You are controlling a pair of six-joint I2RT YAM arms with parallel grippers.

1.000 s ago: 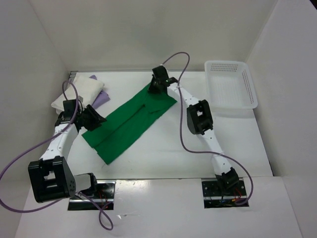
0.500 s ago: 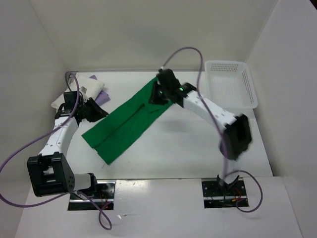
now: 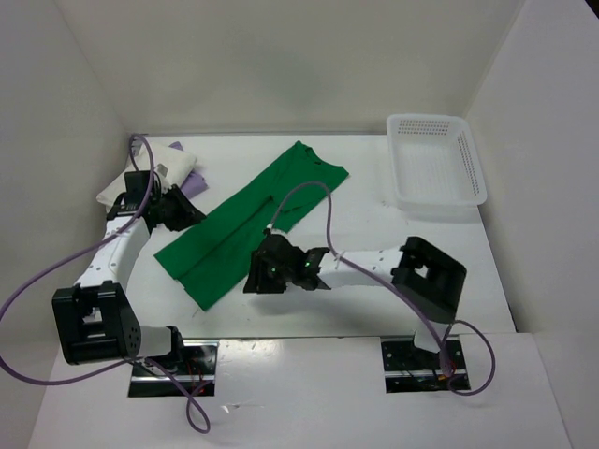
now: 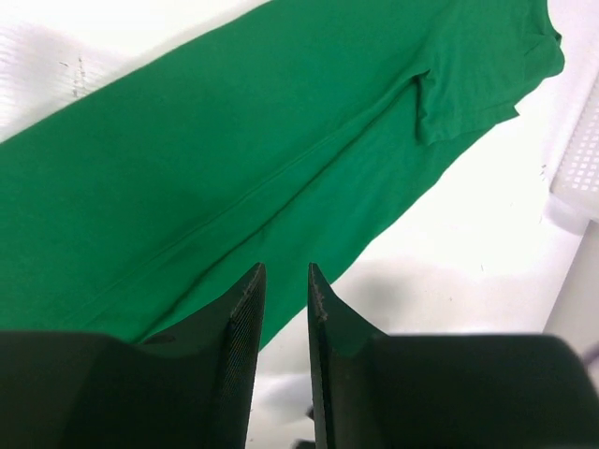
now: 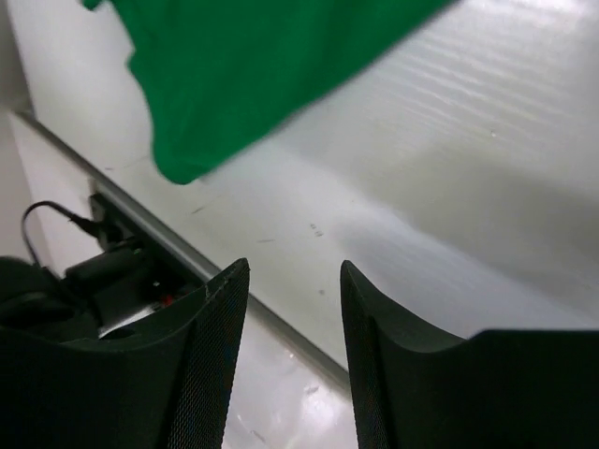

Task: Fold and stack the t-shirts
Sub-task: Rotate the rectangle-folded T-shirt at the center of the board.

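The bright green t-shirt (image 3: pixel 253 220) lies folded into a long strip, running diagonally from the back middle of the table to the front left. A folded white t-shirt (image 3: pixel 150 173) rests on the lavender one (image 3: pixel 194 183) at the back left. My left gripper (image 3: pixel 187 213) hovers at the strip's left edge. In the left wrist view it (image 4: pixel 283 271) is open by a narrow gap, holding nothing, with green cloth (image 4: pixel 234 140) beyond it. My right gripper (image 3: pixel 253 279) is low beside the strip's near right edge. It (image 5: pixel 292 267) is open and empty, with the green hem (image 5: pixel 253 65) ahead.
A white perforated basket (image 3: pixel 435 164) stands at the back right, and its edge (image 4: pixel 580 159) shows in the left wrist view. The right wrist looks at the table's front metal edge (image 5: pixel 197 257) and an arm's base fittings (image 5: pixel 103 276). Purple cables loop over both arms.
My right gripper opened, let go of the shirt's collar end, and swung from the back of the table to the front near the hem. The left gripper narrowed slightly and hardly moved.
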